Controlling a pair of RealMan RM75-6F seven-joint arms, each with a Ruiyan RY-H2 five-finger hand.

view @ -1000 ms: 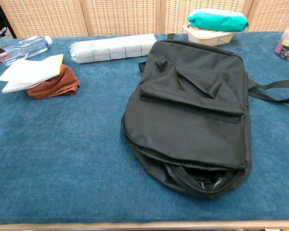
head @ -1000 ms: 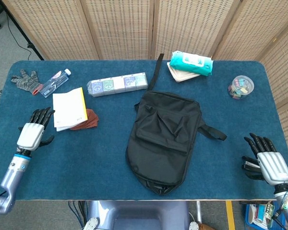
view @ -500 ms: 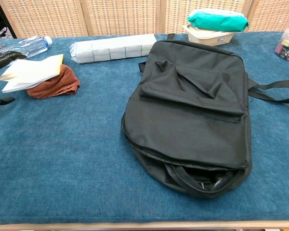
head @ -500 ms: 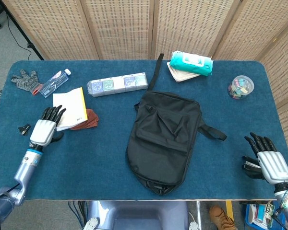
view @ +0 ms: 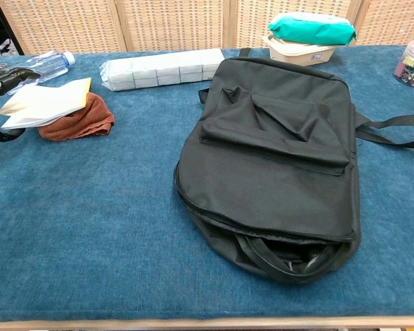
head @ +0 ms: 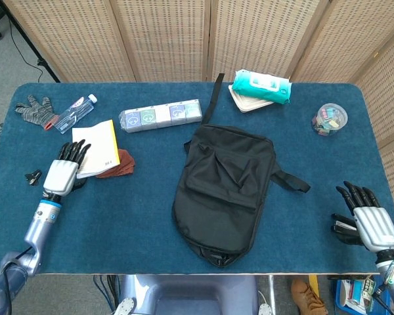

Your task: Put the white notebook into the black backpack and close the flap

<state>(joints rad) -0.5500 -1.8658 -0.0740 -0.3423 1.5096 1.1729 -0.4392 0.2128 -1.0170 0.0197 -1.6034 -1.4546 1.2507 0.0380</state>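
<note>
Left robot hand has come forward and inward across the bench over the last second: earlier it lay just left of the notebook, now its dark fingertips overlap the notebook's near-left edge in the head view. In the chest view only a sliver of that hand shows at the frame's left margin, just beside the notebook's corner, with the thumb dark and low against the cloth surface. Fingers are extended and apart; nothing is grasped yet. Whether the fingertips actually touch the cover or hover just above it cannot be told. The notebook has not shifted: it lies directly ahead of the left robot hand, its near-right side propped on a brown cloth, so the cover sits tilted. The backpack lies well to the right of this hand, flat, with its zipped mouth gaping toward the bench's near edge. Right robot hand is unchanged, resting near the right corner, fingers spread, holding nothing, well to the right of the backpack. Judgement: the approach is nearly finished and the grasp is the step in hand; no part of the task proper is done. The raised edge over the cloth may offer a gap for the thumb. Risk: a thin, loose cover could splay or slide when pinched.
</note>
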